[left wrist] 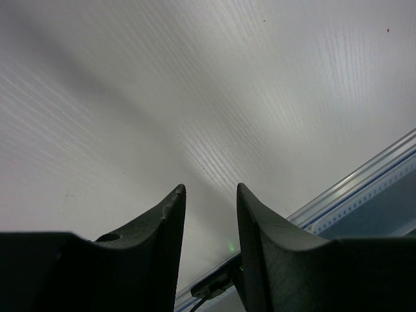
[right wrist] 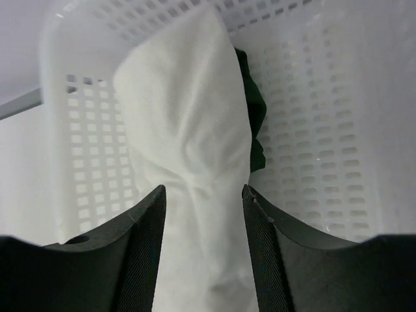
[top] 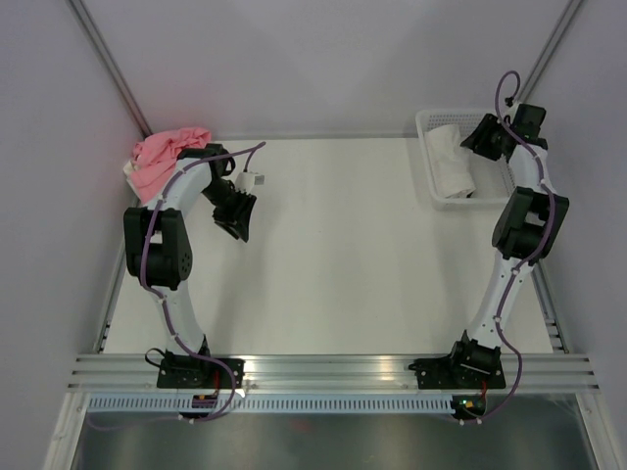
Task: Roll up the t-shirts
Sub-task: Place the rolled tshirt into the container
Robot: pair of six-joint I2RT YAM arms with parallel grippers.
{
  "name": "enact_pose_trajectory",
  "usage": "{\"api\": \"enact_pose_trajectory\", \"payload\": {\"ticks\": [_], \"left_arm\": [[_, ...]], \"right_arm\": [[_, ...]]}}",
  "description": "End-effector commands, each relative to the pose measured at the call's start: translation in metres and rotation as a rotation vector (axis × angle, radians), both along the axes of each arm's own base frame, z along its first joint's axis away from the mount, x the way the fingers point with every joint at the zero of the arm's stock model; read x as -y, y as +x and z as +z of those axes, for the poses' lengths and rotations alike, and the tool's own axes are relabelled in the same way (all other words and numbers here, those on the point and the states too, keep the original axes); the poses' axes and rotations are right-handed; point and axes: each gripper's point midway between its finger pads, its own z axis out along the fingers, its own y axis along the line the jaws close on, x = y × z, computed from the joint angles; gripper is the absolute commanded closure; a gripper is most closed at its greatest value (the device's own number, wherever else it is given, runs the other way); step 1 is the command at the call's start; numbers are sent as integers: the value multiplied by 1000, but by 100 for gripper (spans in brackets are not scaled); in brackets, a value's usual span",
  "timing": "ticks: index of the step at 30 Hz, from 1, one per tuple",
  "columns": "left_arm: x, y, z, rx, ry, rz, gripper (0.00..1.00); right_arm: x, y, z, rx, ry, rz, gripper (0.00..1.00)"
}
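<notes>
Inside the basket (right wrist: 312, 130), the cream t-shirt (right wrist: 188, 130) lies beneath the spread right claw (right wrist: 203, 188).

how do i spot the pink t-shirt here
Find the far left corner of the white table. A crumpled pink cloth t-shirt lies heaped there. It is the only pink thing, loose, unlike the rolled cream t-shirt in the white mesh basket.

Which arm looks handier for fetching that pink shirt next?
Left. The pink shirt lies bunched in the far left corner beside the left gripper, which is empty; the right gripper hangs over the basket opposite.
</notes>
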Motion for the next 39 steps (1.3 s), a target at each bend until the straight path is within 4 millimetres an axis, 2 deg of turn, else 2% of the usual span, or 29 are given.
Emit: {"api": "enact_pose_trajectory", "payload": {"ticks": [1, 4, 5, 6, 8, 10, 13, 15, 20, 25, 28, 34, 37, 39], "left_arm": [[1, 8, 14, 46, -7, 22, 57], [2, 8, 13, 43, -11, 23, 57], [2, 9, 13, 44, -13, 23, 57], [4, 10, 13, 45, -19, 27, 57], [5, 11, 13, 47, -23, 30, 57], [5, 12, 14, 48, -23, 30, 57], [4, 12, 15, 55, -18, 28, 57], [3, 10, 14, 50, -14, 28, 57], [2, 7, 14, 52, -9, 27, 57], [1, 7, 14, 50, -3, 30, 57], [0, 7, 14, 54, 3, 29, 57], [0, 6, 13, 55, 1, 26, 57], [-1, 10, 13, 63, 6, 29, 57], [-2, 15, 16, 79, 17, 34, 57]], "right_arm": [[11, -5, 117, 191, -177, -9, 43], [5, -21, 123, 183, -185, -5, 50], [2, -26, 121, 177, -183, -2, 66], [-3, -36, 112, 155, -179, 5, 74], [-21, -43, 100, 136, -173, 48, 88], [-35, -52, 73, 77, -132, 76, 98], [-38, -64, 37, -16, -95, 70, 100], [-32, -71, 17, -56, -101, 27, 100], [-27, -78, -18, -111, -61, -20, 100], [-30, -73, -41, -156, -18, -14, 100], [-31, -71, -40, -151, -7, -9, 100], [-24, -75, -15, -119, -55, -14, 100], [-27, -70, 14, -67, -64, 15, 100], [-28, -67, 46, 2, -115, 35, 96]]}}
